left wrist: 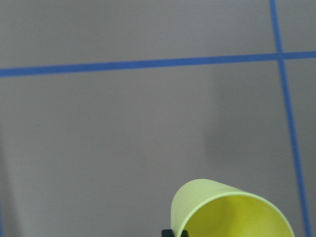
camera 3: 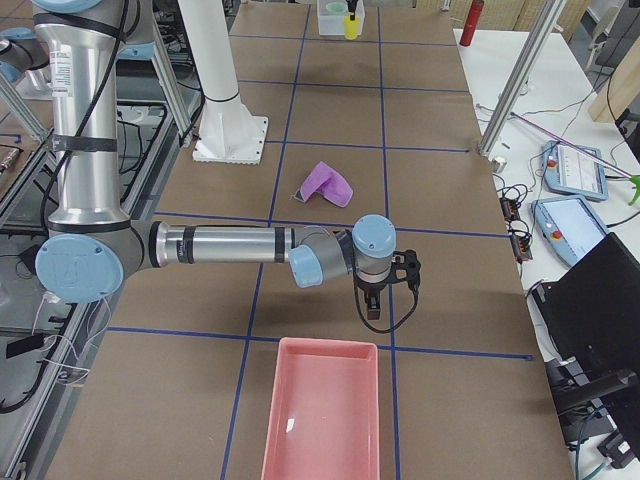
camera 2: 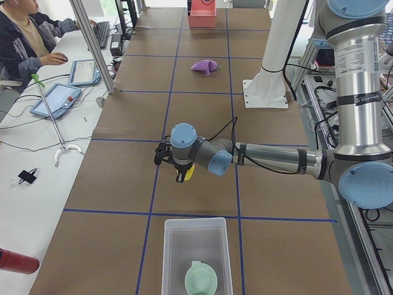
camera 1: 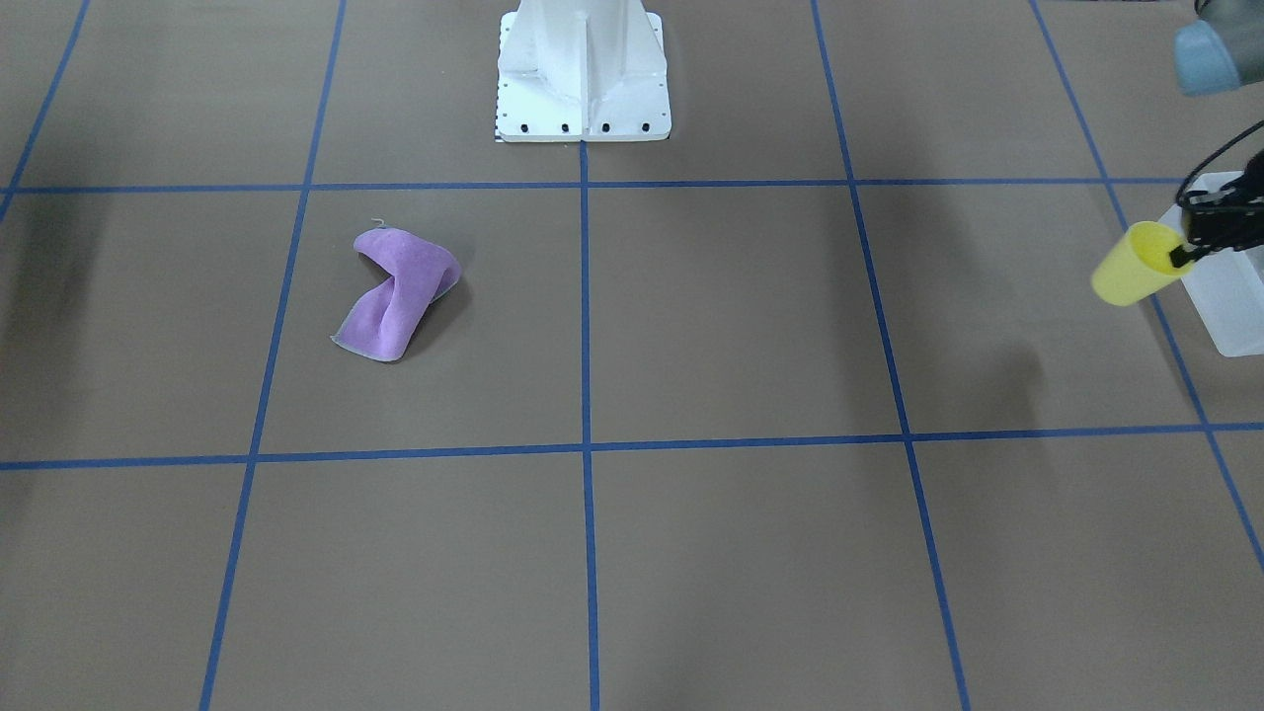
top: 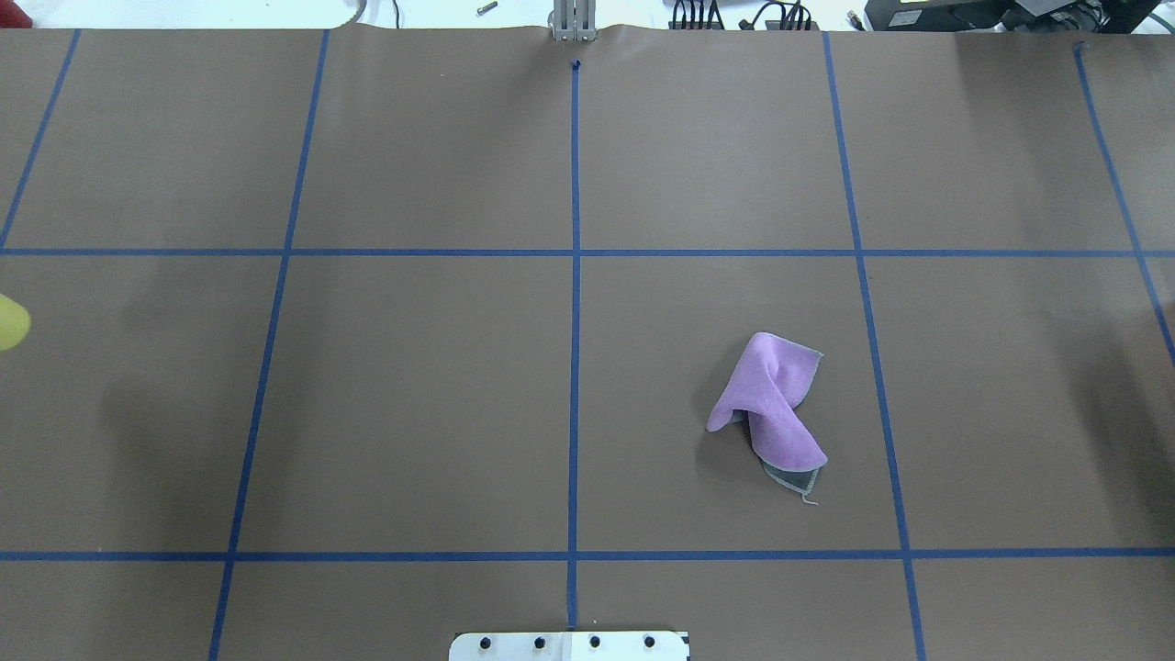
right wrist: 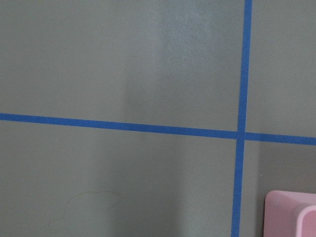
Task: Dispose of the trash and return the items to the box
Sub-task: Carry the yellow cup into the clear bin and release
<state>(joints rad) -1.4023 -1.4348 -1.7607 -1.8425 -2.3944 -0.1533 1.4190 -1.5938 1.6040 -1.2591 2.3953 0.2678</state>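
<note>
- Left gripper (camera 1: 1182,256) sits at the 3 o'clock edge of the front-facing view. Its jaws pinch the small yellow plastic tumbler cup (camera 1: 1136,265) by the wall at the rim.
- One black finger (camera 1: 1179,259) reaches inside the cup's mouth. In the left wrist view a dark fingertip (left wrist: 168,232) shows against the outside of the wall at the bottom edge.
- The cup is held tilted and lifted off the brown table (camera 1: 750,316). Front-facing, its mouth points to 2 o'clock, toward the gripper, and its base to 8 o'clock.
- Translucent frosted-white rectangular plastic tub (camera 1: 1229,306) lies just at 3 o'clock of the cup in the front-facing view.
- In the left side view the tub stands at 6 o'clock of the gripper and apart from it, so the cup is not over the tub.
- Pale mint-green round bowl (camera 2: 201,279) lies inside the tub, at its near end.
- Right gripper (camera 3: 372,312) hangs over the table near the 12 o'clock end of a pink rectangular plastic tray (camera 3: 322,415). It shows only in the right side view, its jaws wide open.
- Crumpled purple cloth (top: 771,404) lies on the table well apart from both grippers. In the overhead view it is at 1 o'clock of the white metal pedestal base (top: 569,645).
</note>
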